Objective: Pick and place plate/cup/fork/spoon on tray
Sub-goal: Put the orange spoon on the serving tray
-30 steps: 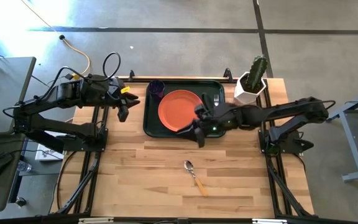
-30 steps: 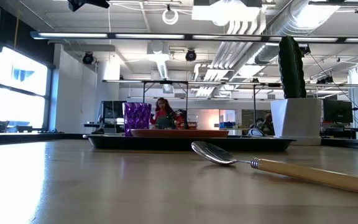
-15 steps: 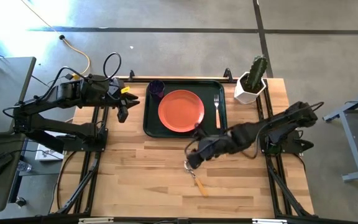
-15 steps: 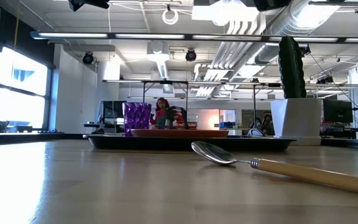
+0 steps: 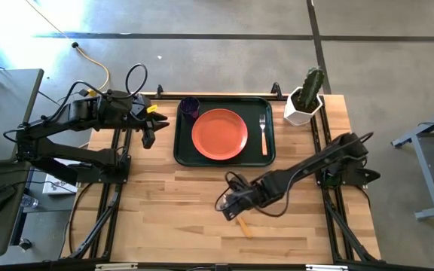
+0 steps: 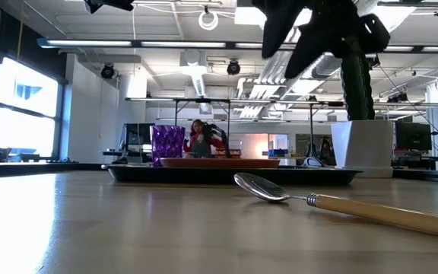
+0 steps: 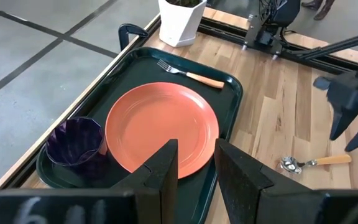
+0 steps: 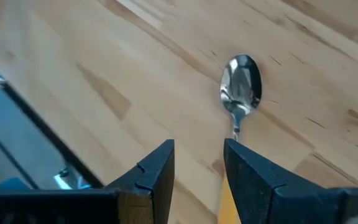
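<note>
Right claw (image 5: 228,205) hangs over the front-middle of the table (image 5: 164,218), above the spoon (image 6: 333,202), fingers parted and empty; no contact with the spoon visible. Right wrist view: the two dark fingers (image 8: 151,171) straddle the handle end, silver bowl (image 8: 242,87) lying beyond them on bare wood. In the low view the claw shows dark in the air above the spoon (clear gap down to the table).

Spoon lies flat on the table, alone, well apart from the tray (image 5: 181,150), handle pointing toward the front edge. Open wood all round it, left and right.

Farther back: tray sits at the rear-middle of the table. On it, the plate (image 5: 219,134) in the centre, the cup (image 5: 189,107) in the rear-left corner just beside the plate, the fork (image 5: 263,131) along the right side between plate and rim, tines toward the back. Little free floor left in the tray; a narrow strip along the front rim.

Left claw (image 5: 148,128) waits at the table's left edge beside the tray, fingers (image 7: 160,171) a little apart, holding nothing.

White pot with cactus (image 5: 305,98) at the rear-right corner, off the tray. No readable writing or labels on anything.
</note>
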Motion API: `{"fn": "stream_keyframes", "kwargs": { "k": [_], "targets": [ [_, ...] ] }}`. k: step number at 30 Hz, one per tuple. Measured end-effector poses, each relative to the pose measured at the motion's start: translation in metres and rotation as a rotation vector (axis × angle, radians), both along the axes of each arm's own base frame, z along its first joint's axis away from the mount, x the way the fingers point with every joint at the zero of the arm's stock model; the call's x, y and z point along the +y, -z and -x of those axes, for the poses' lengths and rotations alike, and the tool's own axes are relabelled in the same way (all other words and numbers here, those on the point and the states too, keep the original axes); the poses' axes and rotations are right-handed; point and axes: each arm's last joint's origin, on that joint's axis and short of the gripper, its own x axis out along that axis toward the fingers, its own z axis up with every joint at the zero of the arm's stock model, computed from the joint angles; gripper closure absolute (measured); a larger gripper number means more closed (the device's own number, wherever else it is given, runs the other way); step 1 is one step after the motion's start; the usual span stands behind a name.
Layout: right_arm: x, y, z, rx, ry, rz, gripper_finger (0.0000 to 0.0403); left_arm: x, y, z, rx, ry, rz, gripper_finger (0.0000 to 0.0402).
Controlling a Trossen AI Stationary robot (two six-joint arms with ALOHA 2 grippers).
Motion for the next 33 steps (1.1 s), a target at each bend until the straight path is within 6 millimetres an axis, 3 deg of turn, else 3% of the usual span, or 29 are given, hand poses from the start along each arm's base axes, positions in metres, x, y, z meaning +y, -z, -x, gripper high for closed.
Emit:
{"fn": "stream_keyframes", "kwargs": {
  "k": [10,33],
  "targets": [
    [0.019,0.037,-0.002,0.12,-0.028,0.046,0.0275,0.0,0.0,0.0,0.001,-0.002,-0.002,0.0307],
    [0.044,0.079,0.001,0.199,-0.096,0.134,0.0275,0.0,0.0,0.0,0.001,-0.008,-0.005,0.0307]
  ]
}}
